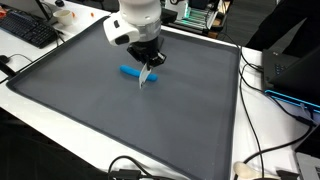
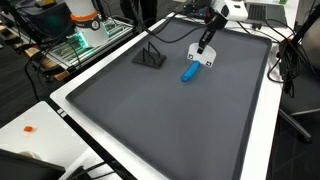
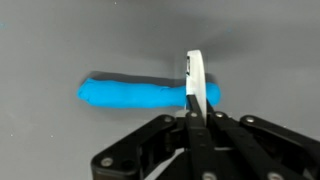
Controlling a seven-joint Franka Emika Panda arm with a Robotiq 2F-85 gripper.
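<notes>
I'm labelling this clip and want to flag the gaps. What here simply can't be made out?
- What the white piece in the jaws is: edge-on in the wrist view, just a flat white shape with small black marks in an exterior view.
- Whether it touches the blue object: the piece itself covers that spot in the wrist view.
- What the black thing on the mat is: too small in an exterior view.

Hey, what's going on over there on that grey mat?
A robot arm's gripper is pinching a small white piece, holding it upright over one end of a blue stick. The blue stick lies flat on the dark grey mat. Whether the white piece actually touches it can't be told. A small black object sits apart from them on the mat.
</notes>
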